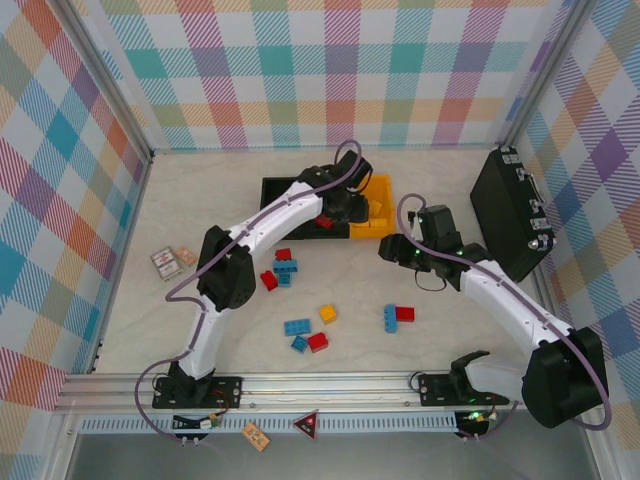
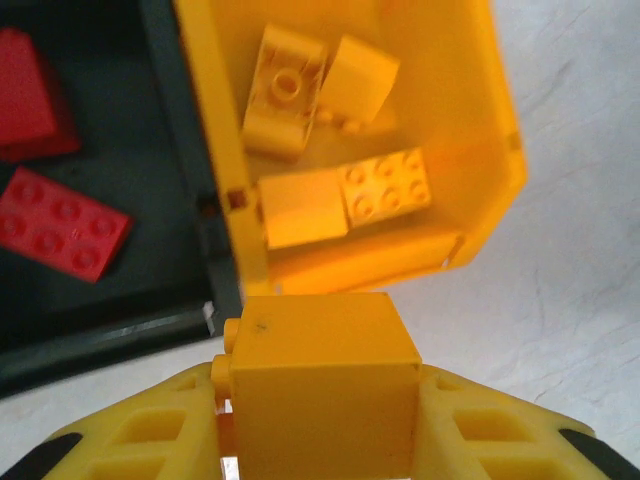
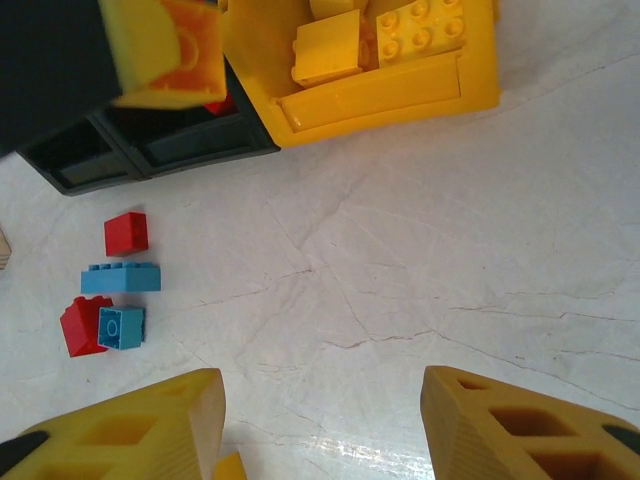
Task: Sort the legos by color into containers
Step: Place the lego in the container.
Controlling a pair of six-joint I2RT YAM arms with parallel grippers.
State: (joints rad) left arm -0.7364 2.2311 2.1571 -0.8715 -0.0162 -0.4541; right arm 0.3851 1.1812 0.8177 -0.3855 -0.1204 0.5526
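Observation:
My left gripper (image 2: 325, 400) is shut on a yellow-orange brick (image 2: 320, 350), held just in front of the near rim of the yellow-orange container (image 2: 495, 120). Several yellow bricks (image 2: 385, 185) lie inside that bin. Two red bricks (image 2: 60, 222) lie in the black container (image 2: 175, 150) beside it. From above, the left gripper (image 1: 345, 212) hovers over the row of containers (image 1: 290, 192). My right gripper (image 3: 320, 420) stands open over bare table, near the yellow bin (image 1: 378, 212), with nothing between its fingers. Loose red (image 1: 283, 254), blue (image 1: 297, 326) and orange (image 1: 328, 313) legos lie on the table.
A large black case (image 1: 510, 212) stands at the right wall. Two printed cards (image 1: 166, 263) lie at the left. A blue and red pair (image 1: 397, 316) sits right of centre. Plaid walls enclose the table on three sides.

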